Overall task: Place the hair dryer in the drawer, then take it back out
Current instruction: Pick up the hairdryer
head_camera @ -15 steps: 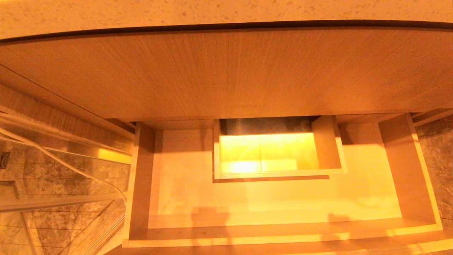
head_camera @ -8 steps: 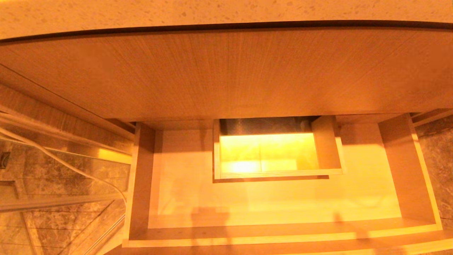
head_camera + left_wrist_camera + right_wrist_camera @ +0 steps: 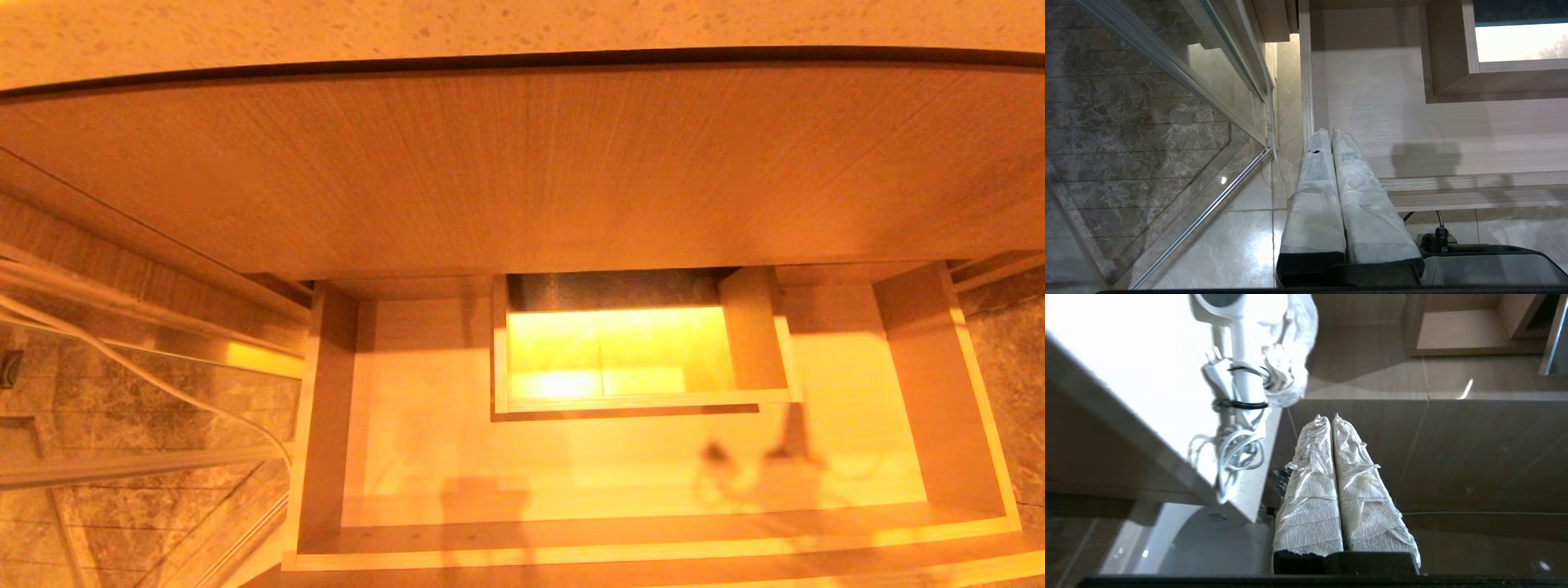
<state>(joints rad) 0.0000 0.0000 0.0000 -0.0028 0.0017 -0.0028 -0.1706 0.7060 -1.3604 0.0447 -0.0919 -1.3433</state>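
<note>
Wood-grain drawer (image 3: 637, 457) stands pulled open in the head view, its boxed cut-out (image 3: 637, 351) at about 12 o'clock from the drawer floor's centre. Change noted: a dark shadow with a looped cord outline now falls on the floor at roughly 4 o'clock; a second ago that patch was bare. No hair dryer lies inside, and no arm shows.

Left wrist view: left claw (image 3: 1332, 131) parked off the drawer's side wall, wrapped fingers pressed together, holding nothing.

Right wrist view: right claw (image 3: 1331, 416) fully closed and empty, tips near the edge of a pale surface (image 3: 1126, 388). On that surface lies the white hair dryer (image 3: 1237, 371), cord bundled and tied, at about 11 o'clock from the tips, with a crumpled white cloth (image 3: 1294, 355) just beside it.

Judgement: the new shadow suggests the right arm is swinging toward the dryer; placing has not started, and the claw must open first.
</note>
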